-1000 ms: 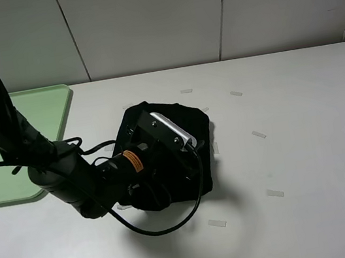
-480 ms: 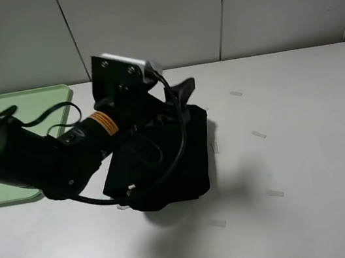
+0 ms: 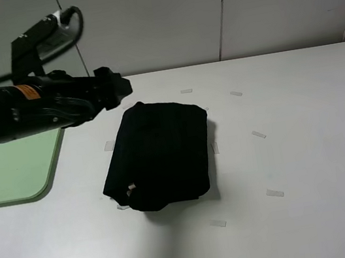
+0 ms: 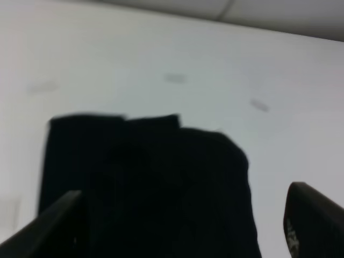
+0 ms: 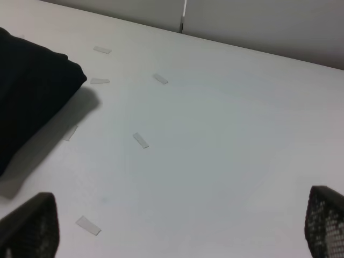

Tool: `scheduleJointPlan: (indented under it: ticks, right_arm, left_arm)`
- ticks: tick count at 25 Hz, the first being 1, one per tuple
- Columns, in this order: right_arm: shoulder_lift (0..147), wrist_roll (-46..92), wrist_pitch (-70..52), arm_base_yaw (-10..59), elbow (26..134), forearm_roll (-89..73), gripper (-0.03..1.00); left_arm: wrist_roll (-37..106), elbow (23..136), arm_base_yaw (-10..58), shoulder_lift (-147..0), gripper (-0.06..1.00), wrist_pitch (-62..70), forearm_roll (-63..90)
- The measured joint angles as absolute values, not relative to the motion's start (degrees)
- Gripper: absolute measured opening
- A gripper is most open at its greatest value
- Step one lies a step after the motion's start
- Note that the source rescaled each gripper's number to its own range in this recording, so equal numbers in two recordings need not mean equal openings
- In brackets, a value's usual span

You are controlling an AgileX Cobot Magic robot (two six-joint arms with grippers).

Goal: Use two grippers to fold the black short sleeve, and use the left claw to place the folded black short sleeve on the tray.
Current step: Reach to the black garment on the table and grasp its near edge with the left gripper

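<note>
The black short sleeve [image 3: 162,154] lies folded in a compact bundle on the white table; no letters show, but a small white tag does at its lower-left corner. My left gripper [image 3: 113,91] hovers above and to the left of it, apart from it. In the left wrist view the gripper [image 4: 183,226] is open and empty, with the shirt [image 4: 145,177] below between its fingertips [image 4: 314,223]. The pale-green tray [image 3: 14,172] lies at the table's left edge, partly hidden by the left arm. My right gripper [image 5: 174,226] is open and empty over bare table, to the right of the shirt [image 5: 27,91]. It is out of the exterior view.
Several small pale tape strips [image 3: 257,134] are scattered on the white table [image 3: 308,146] around the shirt; they also show in the right wrist view [image 5: 141,140]. A grey panelled wall [image 3: 206,11] runs behind the table.
My left arm has risen off the shirt and swung up and to the left. The folded shirt stays on the table, uncovered.
</note>
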State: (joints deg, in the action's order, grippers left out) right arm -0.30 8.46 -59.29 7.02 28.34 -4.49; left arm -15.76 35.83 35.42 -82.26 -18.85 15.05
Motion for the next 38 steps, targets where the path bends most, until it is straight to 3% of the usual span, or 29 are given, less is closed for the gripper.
scheduleJointPlan:
  ticks: [2, 8, 13, 23, 32, 38]
  right_arm:
    - [-0.3, 8.5, -59.3, 7.0, 28.3, -4.5, 1.0]
    - [-0.3, 8.5, -59.3, 7.0, 28.3, -4.5, 1.0]
    - [-0.3, 8.5, -59.3, 7.0, 28.3, -4.5, 1.0]
    - [-0.3, 8.5, -59.3, 7.0, 28.3, -4.5, 1.0]
    - [-0.3, 8.5, -59.3, 7.0, 28.3, -4.5, 1.0]
    - [-0.3, 8.5, -59.3, 7.0, 28.3, -4.5, 1.0]
  left_arm:
    - [-14.5, 35.8, 32.9, -79.0, 0.72, -13.1, 19.1]
    - [16.9, 35.8, 24.3, -76.5, 0.72, 8.2, 46.4]
    - [37.6, 35.8, 17.9, -76.5, 0.72, 15.5, 62.8]
    - [43.8, 35.8, 5.1, -80.8, 0.72, 21.0, 65.8]
    - [53.0, 38.7, 5.6, -95.0, 0.72, 22.5, 73.1]
    - [57.1, 42.5, 10.6, -102.2, 0.88, 16.8, 76.1]
